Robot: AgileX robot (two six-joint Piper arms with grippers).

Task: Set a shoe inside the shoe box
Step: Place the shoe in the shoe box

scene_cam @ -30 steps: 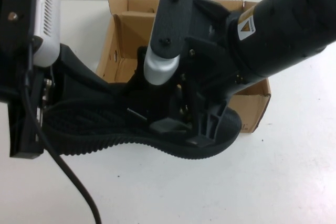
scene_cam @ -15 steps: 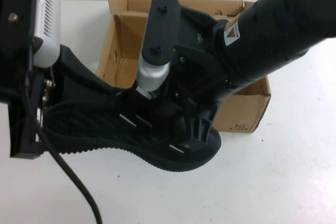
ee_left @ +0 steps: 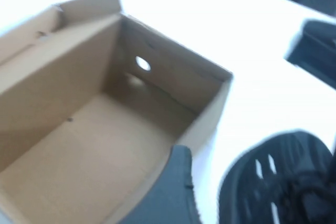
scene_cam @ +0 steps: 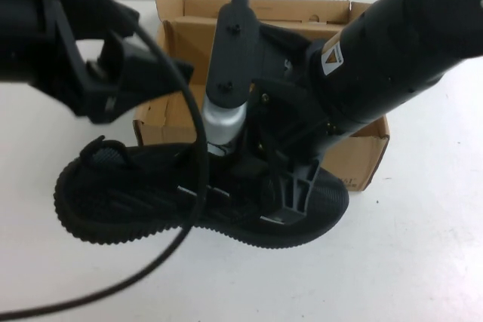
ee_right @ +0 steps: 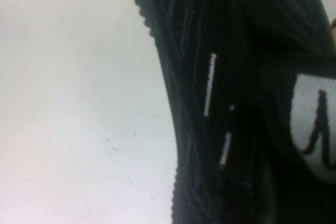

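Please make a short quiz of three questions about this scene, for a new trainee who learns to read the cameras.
1. True or false: the shoe already lies inside the shoe box.
2. Which gripper is at the shoe? A) left gripper B) right gripper C) both
3. Fill in: in the left wrist view, the inside of the box is ____.

Key:
1. False. It is in front of the box, held above the white table on the side nearer the robot.
2. B. The right gripper is at the shoe's middle; the left gripper is raised near the box's left end, apart from the shoe.
3. Empty; only bare cardboard and a round side hole show.
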